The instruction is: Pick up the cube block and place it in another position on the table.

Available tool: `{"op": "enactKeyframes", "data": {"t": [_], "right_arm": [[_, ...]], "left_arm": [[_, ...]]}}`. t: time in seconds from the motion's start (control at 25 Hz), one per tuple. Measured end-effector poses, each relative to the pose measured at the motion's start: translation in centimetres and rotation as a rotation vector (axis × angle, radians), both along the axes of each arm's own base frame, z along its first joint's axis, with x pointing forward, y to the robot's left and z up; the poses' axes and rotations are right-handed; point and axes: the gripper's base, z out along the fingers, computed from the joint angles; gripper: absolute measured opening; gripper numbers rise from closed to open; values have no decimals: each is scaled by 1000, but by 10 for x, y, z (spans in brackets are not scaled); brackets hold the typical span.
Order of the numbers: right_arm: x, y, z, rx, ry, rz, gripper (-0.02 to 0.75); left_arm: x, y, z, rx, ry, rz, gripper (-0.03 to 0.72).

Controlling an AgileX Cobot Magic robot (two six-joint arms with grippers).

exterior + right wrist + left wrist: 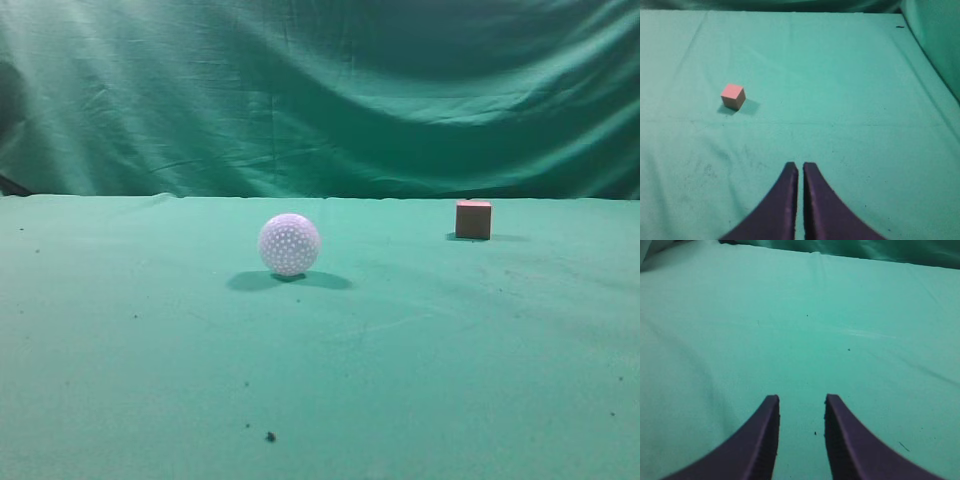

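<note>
The cube block is a small reddish-brown cube with a pinkish top. It stands on the green table at the back right. It also shows in the right wrist view, to the upper left of my right gripper and well apart from it. The right gripper is shut and empty. My left gripper is open and empty over bare green cloth. Neither gripper shows in the exterior view.
A pale lilac, white-dotted ball sits near the middle of the table, left of the cube and nearer the camera. A wrinkled green curtain hangs behind the table's far edge. A few dark specks lie on the cloth.
</note>
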Motion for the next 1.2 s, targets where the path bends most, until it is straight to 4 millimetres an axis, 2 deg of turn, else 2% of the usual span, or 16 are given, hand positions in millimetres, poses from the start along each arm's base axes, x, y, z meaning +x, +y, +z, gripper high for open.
{"op": "enactKeyframes", "data": {"t": [0.16, 0.48, 1.2], "right_arm": [[-12, -5, -45, 11, -59, -56, 0], [-25, -5, -100, 51, -153, -85, 0], [-26, -4, -104, 86, -133, -88, 0]], "left_arm": [[0, 0, 0, 0, 0, 0, 262], [0, 0, 0, 0, 0, 0, 262], [0, 0, 0, 0, 0, 0, 262]]}}
